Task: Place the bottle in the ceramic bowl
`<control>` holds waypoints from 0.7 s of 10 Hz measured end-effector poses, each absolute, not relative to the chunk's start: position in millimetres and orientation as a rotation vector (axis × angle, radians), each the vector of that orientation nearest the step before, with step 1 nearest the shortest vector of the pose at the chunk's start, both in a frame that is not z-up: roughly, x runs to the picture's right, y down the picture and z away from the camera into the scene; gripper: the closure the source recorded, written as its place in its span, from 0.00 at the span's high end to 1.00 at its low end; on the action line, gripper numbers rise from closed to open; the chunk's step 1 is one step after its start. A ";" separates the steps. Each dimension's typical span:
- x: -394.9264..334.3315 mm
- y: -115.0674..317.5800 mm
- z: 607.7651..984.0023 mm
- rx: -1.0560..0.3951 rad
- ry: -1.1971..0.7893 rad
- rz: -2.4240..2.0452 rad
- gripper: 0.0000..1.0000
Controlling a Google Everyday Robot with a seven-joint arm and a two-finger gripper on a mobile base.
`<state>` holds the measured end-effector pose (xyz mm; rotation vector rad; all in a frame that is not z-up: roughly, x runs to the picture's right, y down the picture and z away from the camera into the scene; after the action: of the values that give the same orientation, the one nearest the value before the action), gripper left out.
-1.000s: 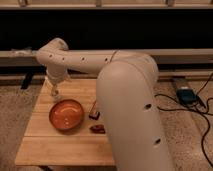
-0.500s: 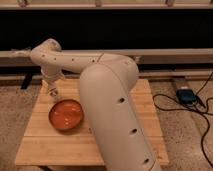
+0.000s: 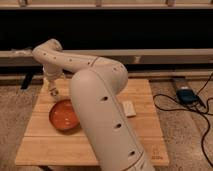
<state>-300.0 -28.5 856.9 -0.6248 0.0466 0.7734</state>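
Claw (image 3: pixel 52 90): low over far-left tabletop (image 3: pixel 145 142), just beyond far rim of ceramic bowl (image 3: pixel 63 116); apart or clamped, cannot tell. Small pale shape at claw tip: judged to be the bottle (image 3: pixel 52 93), not certain. Ceramic bowl: left part of tabletop, orange inside bare, nothing in it. Pale flat item (image 3: pixel 129 108): right of arm (image 3: pixel 100 105), apart from bowl. Status: placing not yet done; remaining, grasp, short carry nearward over bowl, then release.
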 end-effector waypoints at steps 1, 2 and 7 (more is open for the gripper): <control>-301.7 -30.0 858.4 -0.633 0.040 0.777 0.78; -302.5 -30.9 858.7 -0.645 0.035 0.780 0.78; -318.4 -27.4 853.9 -0.690 -0.001 0.776 0.78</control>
<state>-318.4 -27.4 853.9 -0.6901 -0.0014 0.7757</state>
